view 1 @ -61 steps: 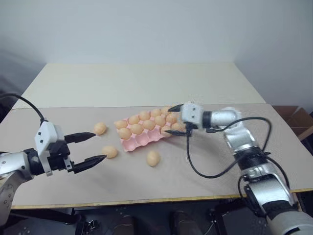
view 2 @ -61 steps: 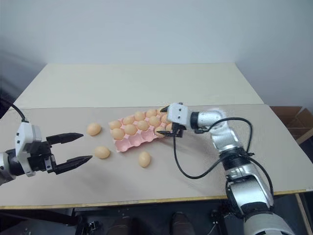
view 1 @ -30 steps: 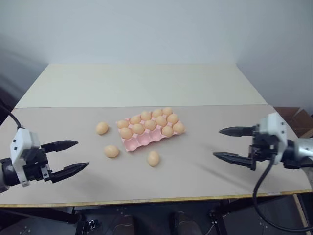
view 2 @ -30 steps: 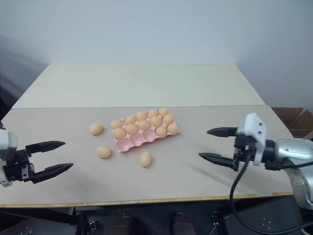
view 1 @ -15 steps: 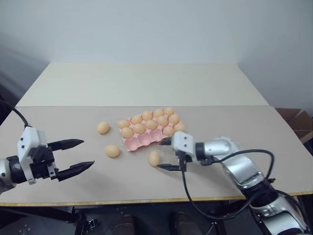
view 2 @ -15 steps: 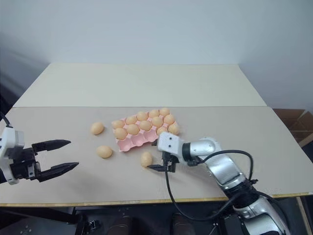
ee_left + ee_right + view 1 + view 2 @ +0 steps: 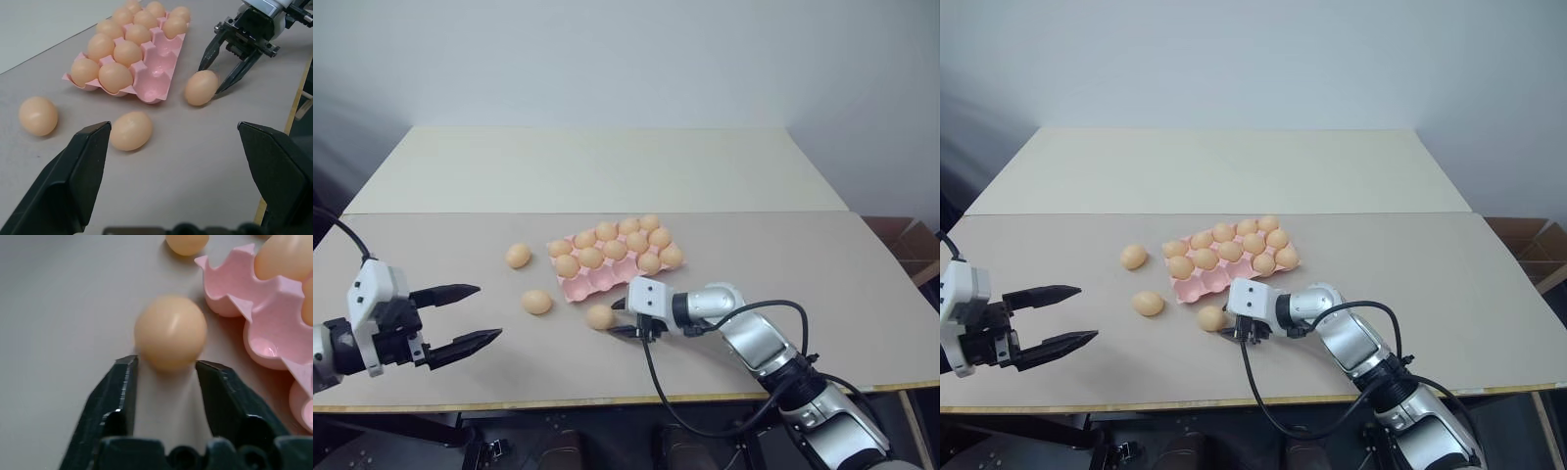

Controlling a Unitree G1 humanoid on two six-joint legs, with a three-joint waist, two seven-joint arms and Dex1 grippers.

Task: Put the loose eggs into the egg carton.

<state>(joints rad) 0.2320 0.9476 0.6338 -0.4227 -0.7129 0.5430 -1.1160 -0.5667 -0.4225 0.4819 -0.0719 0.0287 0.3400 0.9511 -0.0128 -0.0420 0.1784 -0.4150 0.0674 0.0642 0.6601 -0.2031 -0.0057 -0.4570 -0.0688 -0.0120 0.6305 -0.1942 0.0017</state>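
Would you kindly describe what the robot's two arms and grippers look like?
The right arm is built of silver-grey metallic segments with a looping black cable; its white wrist block carries the right gripper, two tapered black fingers. The left gripper has the same white block, a black mount and two long pointed black fingers, with a black cable behind it.

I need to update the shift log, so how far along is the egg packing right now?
Mostly done: twelve eggs sit in the egg carton. In hand: the right tool is at one loose egg beside the carton; whether it grips is unclear. Left: that egg plus two more loose eggs, matching three empty cups. The left tool waits open.
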